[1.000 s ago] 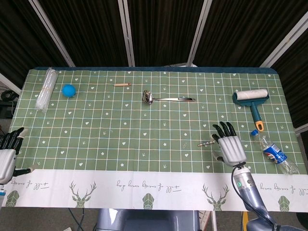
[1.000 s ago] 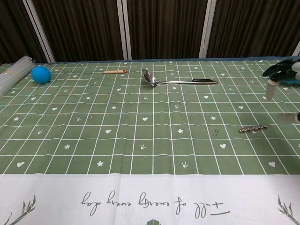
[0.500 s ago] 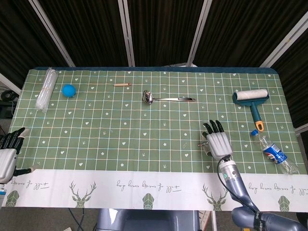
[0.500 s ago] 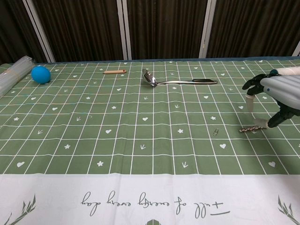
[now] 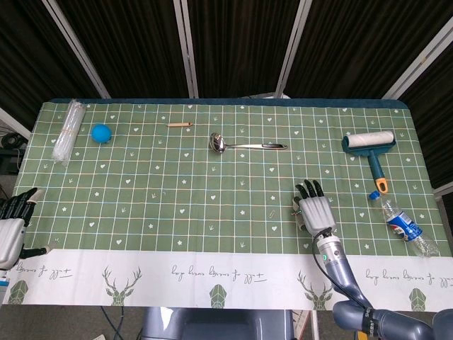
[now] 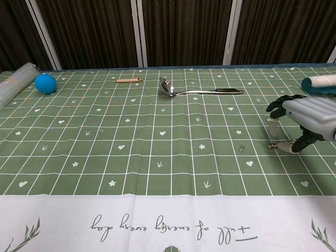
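Biggest worry first: the worktop [image 5: 212, 177] has a soft checked cloth on it, so if I push down too hard the fingertips could drag and bunch it, and everything on it shifts. My right robot hand [image 5: 315, 211] hangs palm-down, toward me and to the right of the ladle [image 5: 244, 144], with its fingers spread and nothing in them. In the head view the palm hides what's below it, so I'd be closing half blind and could easily shut on air. The left robot hand [image 5: 13, 219] is far left of the ladle at the worktop's edge, loosely spread and empty, so it's no trouble. The thing I'm after is the thin twisted metal bit [image 6: 272, 144], lying flat just under the right thumb in the chest view. I can't tell if the thumb touches it. It's skinny and round-ish, so a sideways nudge could probably roll it away or flick it out of a pinch. Smallest snag: a paperclip [image 6: 241, 147] lies just on the ladle side of the bit, easy to sweep along by accident.
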Action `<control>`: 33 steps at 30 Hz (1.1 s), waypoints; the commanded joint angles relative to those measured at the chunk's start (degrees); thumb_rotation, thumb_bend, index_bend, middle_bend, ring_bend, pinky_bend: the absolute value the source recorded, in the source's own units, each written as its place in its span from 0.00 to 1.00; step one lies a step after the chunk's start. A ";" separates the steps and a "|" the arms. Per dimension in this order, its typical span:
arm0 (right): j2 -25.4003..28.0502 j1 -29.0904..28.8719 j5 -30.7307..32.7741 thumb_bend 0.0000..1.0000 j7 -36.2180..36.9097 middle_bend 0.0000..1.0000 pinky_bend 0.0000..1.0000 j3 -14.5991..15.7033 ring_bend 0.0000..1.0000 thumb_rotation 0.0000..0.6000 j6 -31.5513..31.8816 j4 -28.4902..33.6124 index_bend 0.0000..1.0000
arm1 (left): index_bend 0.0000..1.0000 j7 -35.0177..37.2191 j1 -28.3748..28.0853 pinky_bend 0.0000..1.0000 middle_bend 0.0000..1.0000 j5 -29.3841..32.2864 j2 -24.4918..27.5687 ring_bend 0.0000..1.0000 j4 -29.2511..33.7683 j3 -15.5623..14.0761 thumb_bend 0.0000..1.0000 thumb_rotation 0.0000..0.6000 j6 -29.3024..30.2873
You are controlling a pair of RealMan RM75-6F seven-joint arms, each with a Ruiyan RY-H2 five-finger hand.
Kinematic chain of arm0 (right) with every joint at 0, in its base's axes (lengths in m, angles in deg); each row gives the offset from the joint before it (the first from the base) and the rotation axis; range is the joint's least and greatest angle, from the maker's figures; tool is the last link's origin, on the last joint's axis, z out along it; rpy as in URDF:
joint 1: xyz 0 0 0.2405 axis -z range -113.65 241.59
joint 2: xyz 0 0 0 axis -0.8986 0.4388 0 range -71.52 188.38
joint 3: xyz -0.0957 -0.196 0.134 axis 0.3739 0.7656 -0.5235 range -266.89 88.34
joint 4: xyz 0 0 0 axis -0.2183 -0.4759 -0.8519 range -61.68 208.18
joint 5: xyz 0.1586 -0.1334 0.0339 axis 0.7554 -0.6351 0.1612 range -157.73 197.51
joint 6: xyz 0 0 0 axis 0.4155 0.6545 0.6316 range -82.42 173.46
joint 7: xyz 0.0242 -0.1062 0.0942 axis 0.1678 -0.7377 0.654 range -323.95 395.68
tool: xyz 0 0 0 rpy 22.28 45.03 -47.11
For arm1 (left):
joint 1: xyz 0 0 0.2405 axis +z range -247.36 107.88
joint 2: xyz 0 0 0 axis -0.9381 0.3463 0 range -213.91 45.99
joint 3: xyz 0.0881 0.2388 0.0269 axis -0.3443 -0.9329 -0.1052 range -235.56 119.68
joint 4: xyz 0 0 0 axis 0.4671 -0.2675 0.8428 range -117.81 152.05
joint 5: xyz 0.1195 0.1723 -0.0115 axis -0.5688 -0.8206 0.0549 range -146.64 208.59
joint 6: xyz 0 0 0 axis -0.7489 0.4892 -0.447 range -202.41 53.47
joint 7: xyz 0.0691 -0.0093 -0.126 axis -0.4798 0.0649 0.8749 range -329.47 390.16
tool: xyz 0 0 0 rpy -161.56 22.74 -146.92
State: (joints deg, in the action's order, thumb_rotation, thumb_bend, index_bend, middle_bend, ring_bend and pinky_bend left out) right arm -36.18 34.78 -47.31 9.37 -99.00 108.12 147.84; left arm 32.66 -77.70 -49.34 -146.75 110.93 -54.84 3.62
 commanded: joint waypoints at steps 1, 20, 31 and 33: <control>-0.56 -0.35 0.46 0.26 0.11 0.14 0.02 -0.01 0.00 1.00 -0.57 -1.05 0.49 | 0.00 0.05 -0.05 0.00 0.00 0.13 0.01 0.00 0.01 0.04 0.04 1.00 -0.11; -3.37 -1.56 1.19 0.28 1.32 0.14 0.02 0.34 0.00 1.00 -2.44 -5.91 0.51 | 0.00 0.24 -0.37 0.00 0.00 1.32 0.08 0.00 0.36 0.30 0.04 1.00 -1.06; -4.17 -2.02 1.48 0.31 1.56 0.14 0.02 0.24 0.00 1.00 -2.97 -7.15 0.51 | 0.00 0.64 -0.50 0.00 0.00 1.79 0.15 0.00 0.41 0.51 0.04 1.00 -1.34; -4.32 -2.07 1.50 0.32 1.51 0.14 0.02 0.30 0.00 1.00 -3.04 -7.31 0.52 | 0.00 0.67 -0.51 0.00 0.00 1.84 0.16 0.00 0.42 0.52 0.04 1.00 -1.36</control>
State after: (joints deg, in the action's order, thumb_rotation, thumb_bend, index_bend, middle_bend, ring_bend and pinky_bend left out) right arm -40.49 32.72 -45.81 10.90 -98.71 105.08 140.55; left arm 33.33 -78.21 -47.50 -146.59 111.35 -54.31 2.26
